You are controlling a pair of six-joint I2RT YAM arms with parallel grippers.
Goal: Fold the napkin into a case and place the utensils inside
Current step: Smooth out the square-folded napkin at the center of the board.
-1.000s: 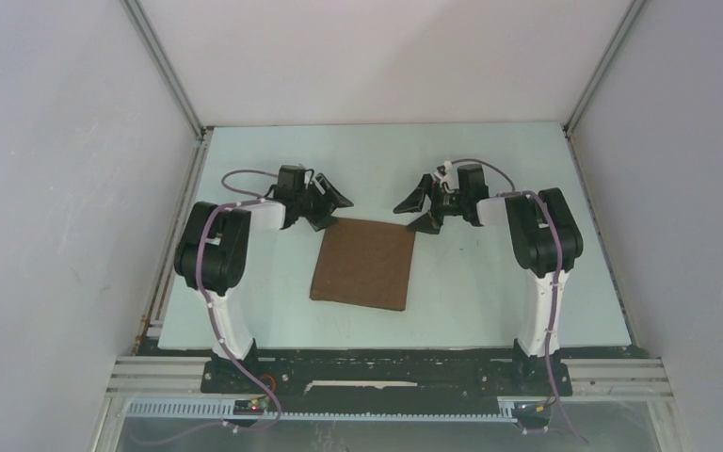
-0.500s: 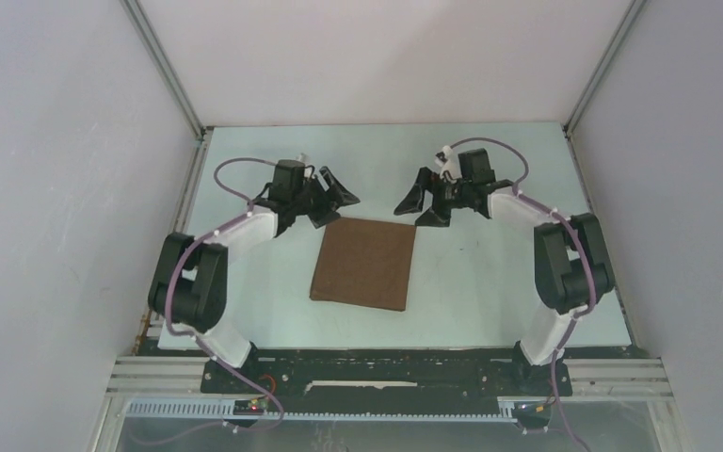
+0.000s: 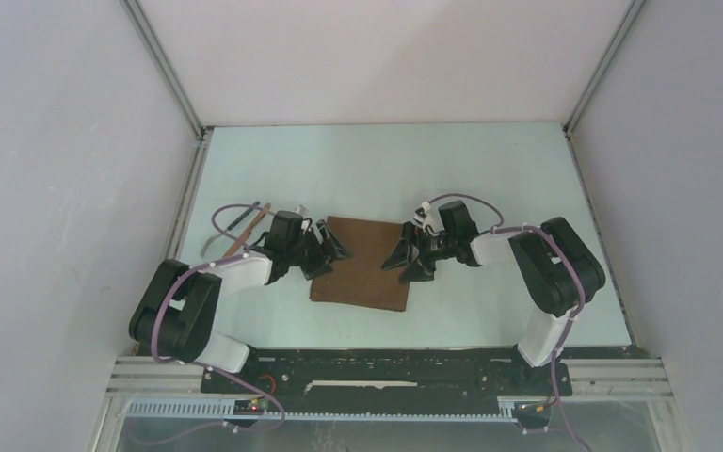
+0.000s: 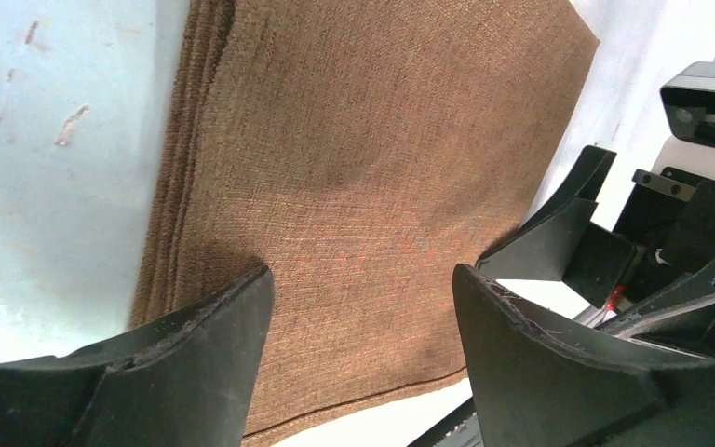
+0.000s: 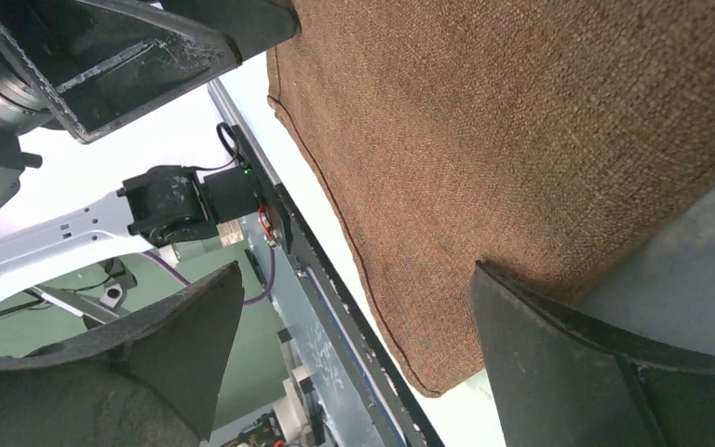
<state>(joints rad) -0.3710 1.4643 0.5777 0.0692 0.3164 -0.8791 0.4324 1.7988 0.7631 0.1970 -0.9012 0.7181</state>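
The brown napkin (image 3: 362, 266) lies folded into a flat rectangle at the middle of the table, its layered edge showing in the left wrist view (image 4: 372, 177). My left gripper (image 3: 326, 252) hovers open over the napkin's left edge, fingers (image 4: 200, 358) spread above the cloth with nothing between them. My right gripper (image 3: 405, 261) is open at the napkin's right edge, about halfway along it. The utensils (image 3: 245, 219), two slim pieces, lie on the table at the far left behind my left arm. No case shows.
The pale table (image 3: 490, 169) is walled in by grey panels on three sides. Its near edge carries a black rail (image 3: 386, 369), seen close below the napkin's corner in the right wrist view. Both grippers face each other across the cloth.
Both arms pulled back from the napkin's far corners toward its middle sides. The left arm's move uncovered the utensils. The napkin has not shifted.
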